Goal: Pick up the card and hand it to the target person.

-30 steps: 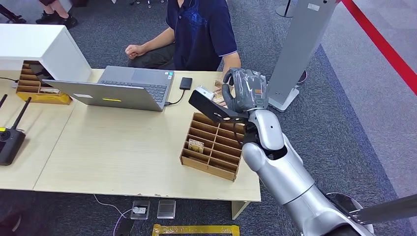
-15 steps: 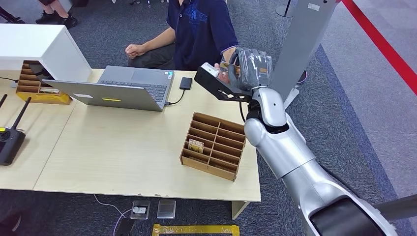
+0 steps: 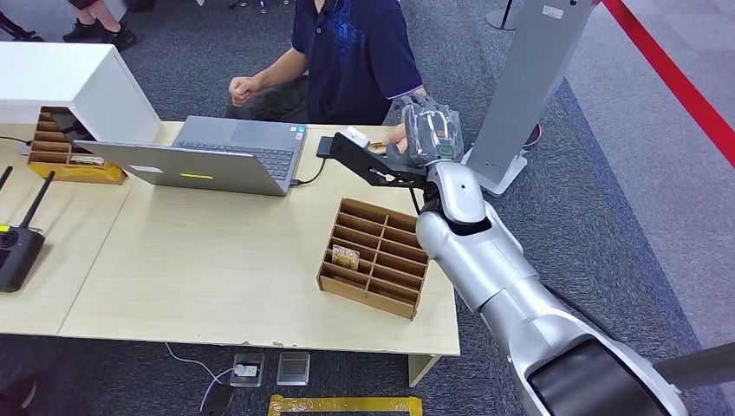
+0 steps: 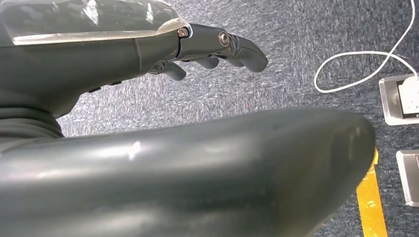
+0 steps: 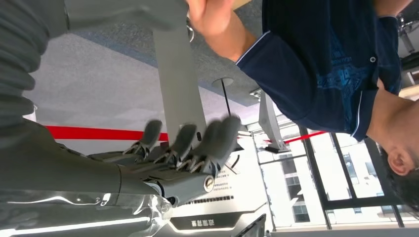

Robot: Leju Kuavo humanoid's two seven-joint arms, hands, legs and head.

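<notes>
Card [image 3: 378, 148], thin, stiff and light, sits at my right hand [image 3: 426, 132] by the person's hand [image 3: 397, 139]; whether I grip its edge, I cannot tell.

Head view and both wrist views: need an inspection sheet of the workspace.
Surface: light wooden table, chipped front edge.
Job's things: the card being handed over is at the right hand; a person's hand is close to the right hand.
Clutter: open laptop; wooden organizer with a spare card in one compartment; second organizer under a white box; black antenna device.
Grippers: right hand raised toward the seated person, fingers apart, nothing seen in them; left hand over the carpet, holding nothing.
Cables: laptop cable to a black drive; white cable on the floor.
Surroundings: grey carpet, red line, grey stand.
</notes>
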